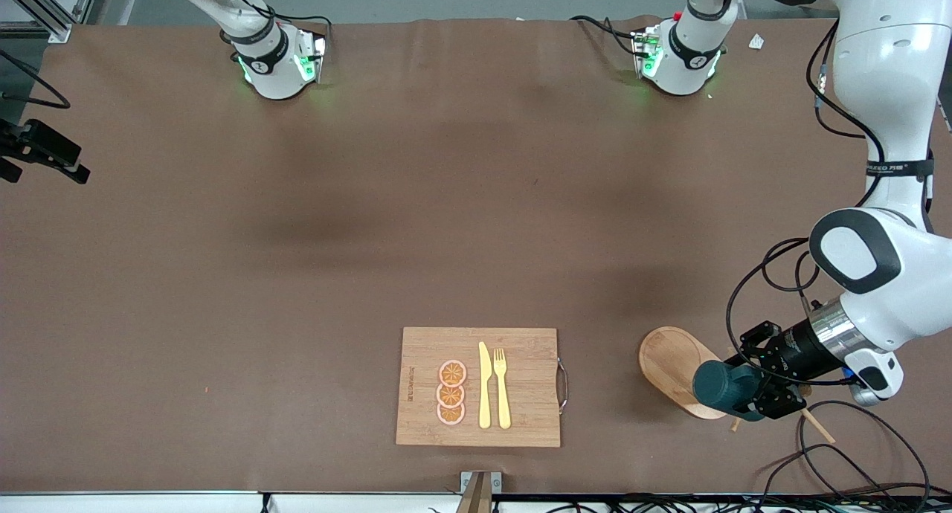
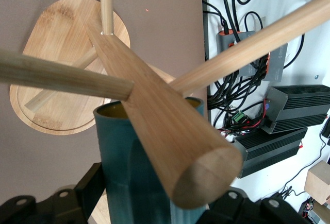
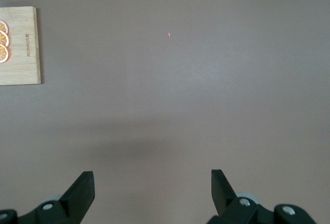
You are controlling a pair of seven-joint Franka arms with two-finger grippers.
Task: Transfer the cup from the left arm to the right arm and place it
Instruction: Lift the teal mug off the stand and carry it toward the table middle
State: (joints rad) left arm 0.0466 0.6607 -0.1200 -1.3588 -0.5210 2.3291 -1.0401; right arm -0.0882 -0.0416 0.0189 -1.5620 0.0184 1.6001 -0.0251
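Note:
The dark teal cup (image 1: 723, 386) is held in my left gripper (image 1: 753, 395), whose fingers are shut on its sides, above a wooden mug stand with an oval base (image 1: 667, 358) near the left arm's end of the table. In the left wrist view the cup (image 2: 121, 152) sits between my left gripper's fingers (image 2: 154, 195). Its mustard-brown mouth shows there, right beside the stand's thick post (image 2: 170, 131) and pegs. My right gripper (image 3: 152, 175) is open and empty above bare table; it shows at the left edge of the front view.
A bamboo cutting board (image 1: 520, 424) with three orange slices (image 1: 451, 392), a yellow knife (image 1: 484, 386) and a yellow fork (image 1: 502, 386) lies near the front camera's edge of the table. Its corner shows in the right wrist view (image 3: 20, 54). Cables and power boxes (image 2: 289, 110) lie off the table's edge.

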